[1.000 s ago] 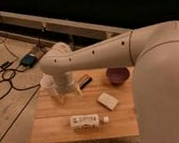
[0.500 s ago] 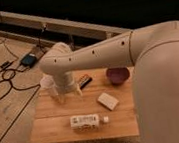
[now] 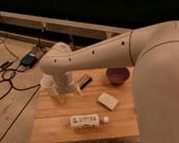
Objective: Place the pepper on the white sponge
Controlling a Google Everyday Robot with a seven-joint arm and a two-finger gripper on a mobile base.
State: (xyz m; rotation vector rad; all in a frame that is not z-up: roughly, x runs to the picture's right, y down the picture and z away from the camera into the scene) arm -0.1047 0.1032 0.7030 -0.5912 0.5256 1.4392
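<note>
The white sponge (image 3: 107, 101) lies on the wooden table (image 3: 51, 127), right of its middle. The pepper does not show; it is hidden or out of view. My large white arm reaches in from the right and bends down at the table's back left. The gripper (image 3: 72, 92) hangs under the wrist there, well above the tabletop, left of the dark bar and well left of the sponge. The arm covers most of it.
A dark maroon bowl (image 3: 117, 75) stands at the back right. A flat dark bar with an orange edge (image 3: 85, 81) lies beside the gripper. A translucent cup (image 3: 49, 86) stands at the back left. A white labelled bottle (image 3: 88, 120) lies near the front edge. Cables run over the floor at left.
</note>
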